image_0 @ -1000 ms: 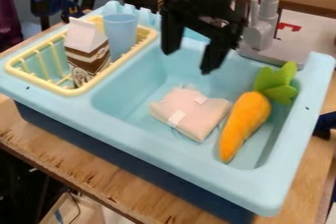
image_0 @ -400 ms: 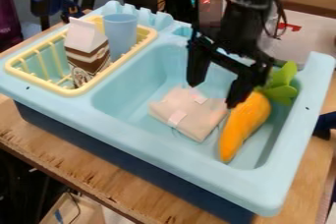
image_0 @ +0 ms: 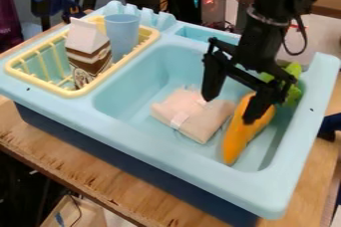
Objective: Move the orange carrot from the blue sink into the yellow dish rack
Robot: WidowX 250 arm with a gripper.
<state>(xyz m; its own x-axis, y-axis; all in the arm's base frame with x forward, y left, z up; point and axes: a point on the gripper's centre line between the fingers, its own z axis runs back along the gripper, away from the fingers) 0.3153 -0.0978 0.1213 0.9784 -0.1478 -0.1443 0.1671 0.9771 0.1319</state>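
My gripper, fingers wide apart, holding nothing, over the sink. The carrot lies below one fingertip, contact indeterminable; the pink bundle lies below and beside it. Their closeness could make my closing fingers snag both; an off-centre descent could roll the carrot aside.

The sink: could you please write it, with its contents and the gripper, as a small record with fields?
sink: light blue, on a wooden table
basin: pale folded cloth beside an orange toy carrot
rack: yellow; holds carton and blue cup
gripper: open, over the basin, one finger overlapping the carrot in view
gripper-carrot contact: cannot tell
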